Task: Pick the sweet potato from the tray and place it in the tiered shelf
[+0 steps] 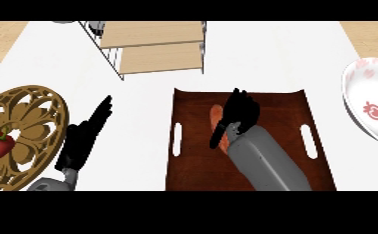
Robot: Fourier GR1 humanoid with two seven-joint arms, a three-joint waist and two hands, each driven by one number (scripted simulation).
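Brown rectangular tray (288, 113), right hand (242, 110) over it now, fingers bent beside the orange sweet potato (215, 117), left hand (85, 135) left of tray, fingers straight, pale wooden tiered shelf (151, 35) beyond tray.

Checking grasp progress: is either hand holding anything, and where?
Nothing yet. The right hand lies over the sweet potato in the tray, fingers bent; the left hand rests open beside the tray.

The grey right forearm (266, 160) slants in from the lower edge, its black right hand (241, 109) palm-down with fingers bent and thumb hanging apart, while the black left hand (83, 137) rests open, fingers straight.
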